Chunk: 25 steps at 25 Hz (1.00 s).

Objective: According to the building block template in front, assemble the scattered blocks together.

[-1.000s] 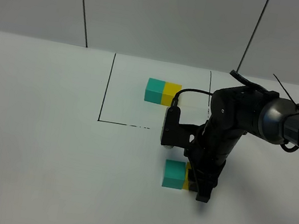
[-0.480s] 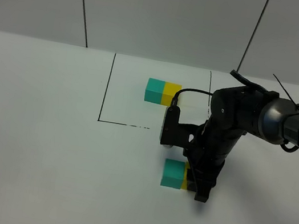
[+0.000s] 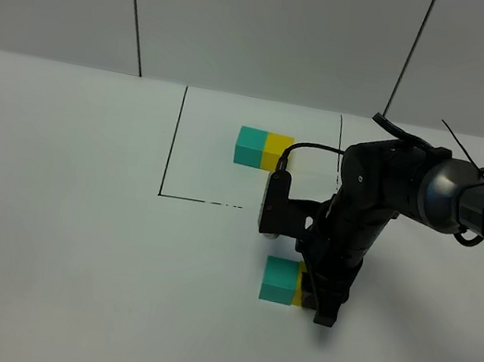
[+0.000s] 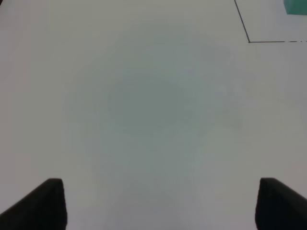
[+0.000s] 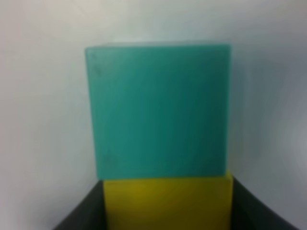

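The building block template (image 3: 264, 148), a teal-and-yellow bar, lies inside the black-lined frame at the back. The loose teal cube (image 3: 279, 280) sits on the table in front of the frame. The loose yellow cube (image 3: 300, 288) touches its right side and is mostly hidden by my right gripper (image 3: 316, 295). In the right wrist view the yellow cube (image 5: 168, 201) sits between the dark fingers (image 5: 81, 215) and presses flush against the teal cube (image 5: 158, 110). My left gripper (image 4: 158, 203) is open and empty over bare table. It does not show in the exterior view.
The frame's black lines (image 3: 173, 145) mark a rectangle on the white table (image 3: 56, 223). A corner of that frame (image 4: 249, 41) and a bit of the template's teal end (image 4: 297, 5) show in the left wrist view. The right arm (image 3: 391, 184) reaches in from the right.
My right gripper has crept slightly left with the yellow cube, nudging the teal cube a few pixels left. The left gripper's earlier state is not shown.
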Motion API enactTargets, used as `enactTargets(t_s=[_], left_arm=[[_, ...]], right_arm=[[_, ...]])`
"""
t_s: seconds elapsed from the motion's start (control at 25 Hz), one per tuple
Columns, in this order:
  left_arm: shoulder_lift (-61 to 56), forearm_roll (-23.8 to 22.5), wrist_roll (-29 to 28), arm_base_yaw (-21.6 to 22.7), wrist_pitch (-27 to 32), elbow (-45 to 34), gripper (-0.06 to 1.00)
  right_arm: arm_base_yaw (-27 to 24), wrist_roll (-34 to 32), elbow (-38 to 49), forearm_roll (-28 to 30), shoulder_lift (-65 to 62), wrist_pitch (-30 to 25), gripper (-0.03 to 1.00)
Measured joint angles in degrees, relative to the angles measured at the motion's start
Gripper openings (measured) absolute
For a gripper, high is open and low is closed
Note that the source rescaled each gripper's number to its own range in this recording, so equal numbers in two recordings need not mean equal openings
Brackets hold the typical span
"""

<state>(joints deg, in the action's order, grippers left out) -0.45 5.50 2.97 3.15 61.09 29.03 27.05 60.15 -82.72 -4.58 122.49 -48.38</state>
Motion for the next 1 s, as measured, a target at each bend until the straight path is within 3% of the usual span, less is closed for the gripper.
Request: enactTargets(t_s=[0.12,0.32,0.4,0.56,0.76,1.0], left_arm=[[0.0,0.0,0.0,0.0,0.0,0.0,0.71],[0.0,0.0,0.0,0.0,0.0,0.0,0.71],[0.0,0.0,0.0,0.0,0.0,0.0,0.71],[0.0,0.0,0.0,0.0,0.0,0.0,0.71],[0.0,0.0,0.0,0.0,0.0,0.0,0.71],[0.0,0.0,0.0,0.0,0.0,0.0,0.71]], right_arm=[[0.1,0.0,0.0,-0.6,0.5,2.3,0.17],[0.2,-0.2,0.0,-0.7,0.8,3.6,0.77],[0.2,-0.2,0.0,-0.7,0.0,3.3,0.97],[0.2,-2.2,0.0,-0.7,-3.6,1.1,1.0],[-1.5,-12.8,0.0,-1.2,-11.4,-0.7,1.0],[-14.3,-26.1,0.9,0.0,-21.6,-0.5,1.0]])
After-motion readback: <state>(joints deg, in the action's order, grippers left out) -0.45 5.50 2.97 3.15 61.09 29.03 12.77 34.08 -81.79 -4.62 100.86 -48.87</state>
